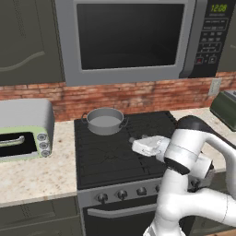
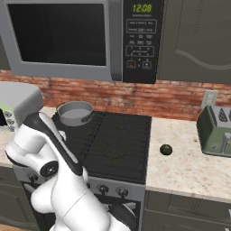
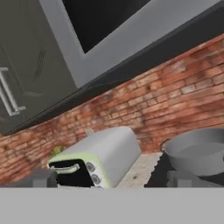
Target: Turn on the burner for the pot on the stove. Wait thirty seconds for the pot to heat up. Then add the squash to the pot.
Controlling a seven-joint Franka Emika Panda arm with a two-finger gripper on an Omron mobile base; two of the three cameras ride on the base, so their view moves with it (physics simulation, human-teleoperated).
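Observation:
The grey pot [image 1: 105,121] [image 2: 75,113] [image 3: 199,151] stands at the back left of the black stove [image 1: 129,154] [image 2: 119,144]. The burner under it is hidden by the pot. On the counter right of the stove lies the small dark green squash [image 2: 166,150]. My gripper [image 1: 133,140] [image 3: 109,179] hovers over the middle of the stove, in front of and right of the pot, pointing left. Its fingertips [image 3: 41,178] stand wide apart, open, with nothing between them.
A pale-green toaster oven [image 1: 23,131] [image 3: 96,159] sits on the left counter. A green toaster [image 2: 216,128] stands at the right. The microwave [image 1: 129,37] hangs above the stove. Round knobs [image 1: 122,194] [image 2: 122,192] line the stove's front strip.

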